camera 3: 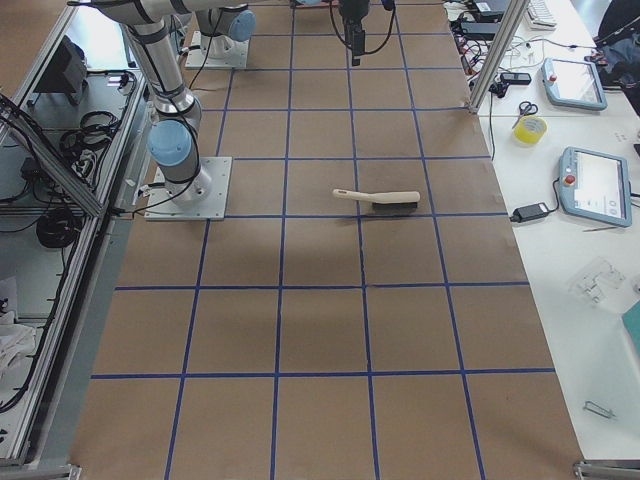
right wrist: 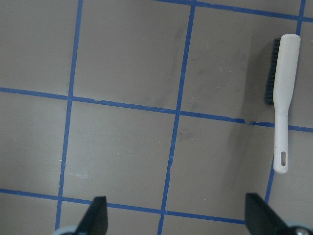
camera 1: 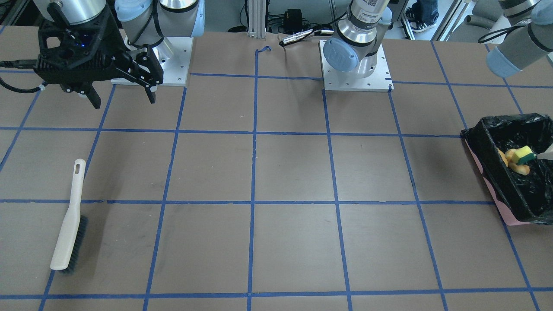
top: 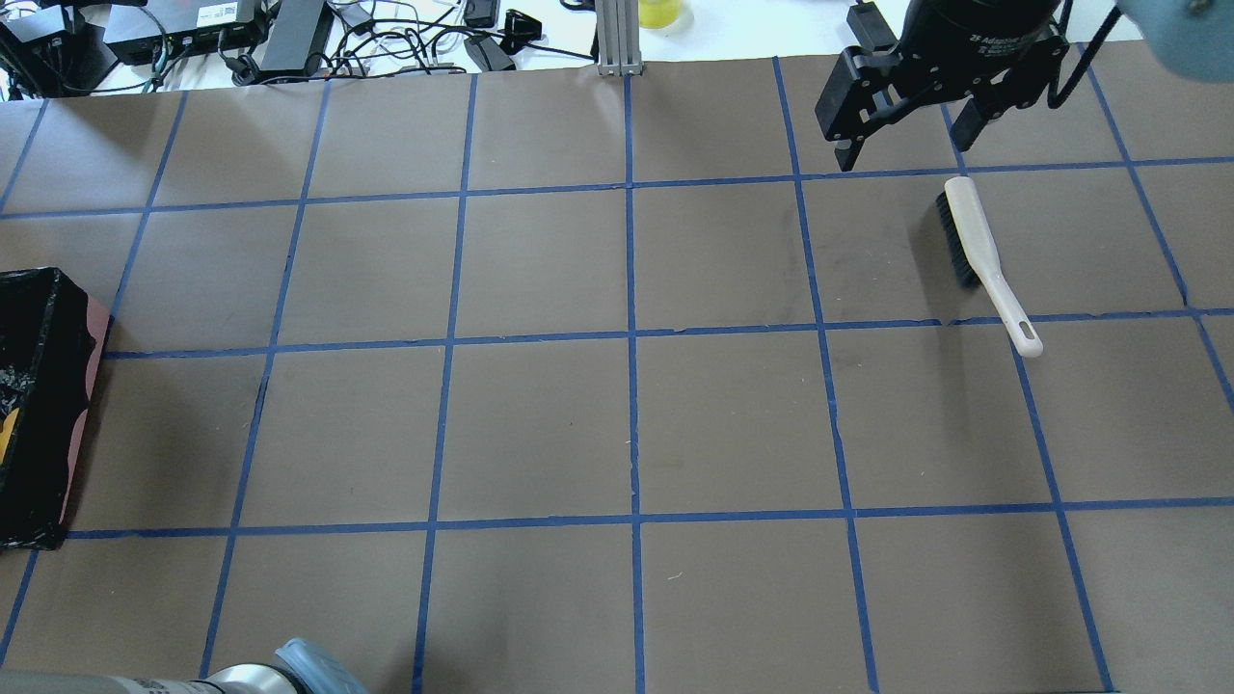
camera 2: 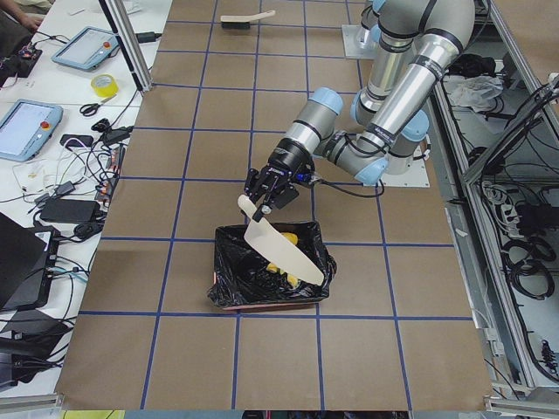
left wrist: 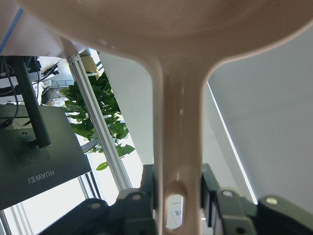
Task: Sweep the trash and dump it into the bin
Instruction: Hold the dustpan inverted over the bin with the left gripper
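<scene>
The bin [camera 1: 488, 149], a box lined with black plastic over a pink edge, stands at the table's end on my left side. Inside it lies the trash: a yellow sponge wedge with green backing [camera 1: 525, 154] on top of a golden-brown lump [camera 1: 521, 168], with an orange-tan piece [camera 1: 502, 157] beside them. My left gripper [left wrist: 177, 208] is shut on the handle of a beige dustpan [camera 2: 278, 249], which is tilted steeply down into the bin [camera 2: 229, 284]. My right gripper [camera 1: 124, 101] hangs open and empty above the table near its own base.
A beige hand brush [camera 1: 69, 220] with dark bristles lies flat on the table on my right side, in front of the right gripper [top: 906, 149]. Blue tape marks a grid on the brown table. Cables, tablets and a tape roll [camera 2: 103, 85] lie on the side bench.
</scene>
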Tool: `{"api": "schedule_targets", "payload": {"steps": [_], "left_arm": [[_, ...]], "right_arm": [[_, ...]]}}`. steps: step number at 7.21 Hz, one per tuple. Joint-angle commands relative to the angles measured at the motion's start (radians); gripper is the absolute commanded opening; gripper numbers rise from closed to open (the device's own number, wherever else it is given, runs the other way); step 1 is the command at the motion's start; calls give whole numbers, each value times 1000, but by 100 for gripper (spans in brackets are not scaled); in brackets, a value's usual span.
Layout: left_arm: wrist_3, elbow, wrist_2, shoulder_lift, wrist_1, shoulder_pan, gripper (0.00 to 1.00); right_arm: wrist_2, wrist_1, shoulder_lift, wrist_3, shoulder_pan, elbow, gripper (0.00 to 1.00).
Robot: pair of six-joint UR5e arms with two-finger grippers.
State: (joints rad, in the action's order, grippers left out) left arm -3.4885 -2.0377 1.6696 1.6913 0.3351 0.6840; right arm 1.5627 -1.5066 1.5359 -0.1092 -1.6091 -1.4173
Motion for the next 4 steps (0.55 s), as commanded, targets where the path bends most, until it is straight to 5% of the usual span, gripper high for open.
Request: {"api": "schedule_targets", "payload": {"steps": [1,3,4], "left_arm": [[3,0,2,1,-10,-3,0],[5,78,-2,2,-187,-1,0],[3,174,-8,-1,-372,0,0]], "right_arm": [[0,0,0,-1,1,-21,100],[-1,0,1,-17,1,-55,100],[0,-1,7,-15,1,-60,100]]}}
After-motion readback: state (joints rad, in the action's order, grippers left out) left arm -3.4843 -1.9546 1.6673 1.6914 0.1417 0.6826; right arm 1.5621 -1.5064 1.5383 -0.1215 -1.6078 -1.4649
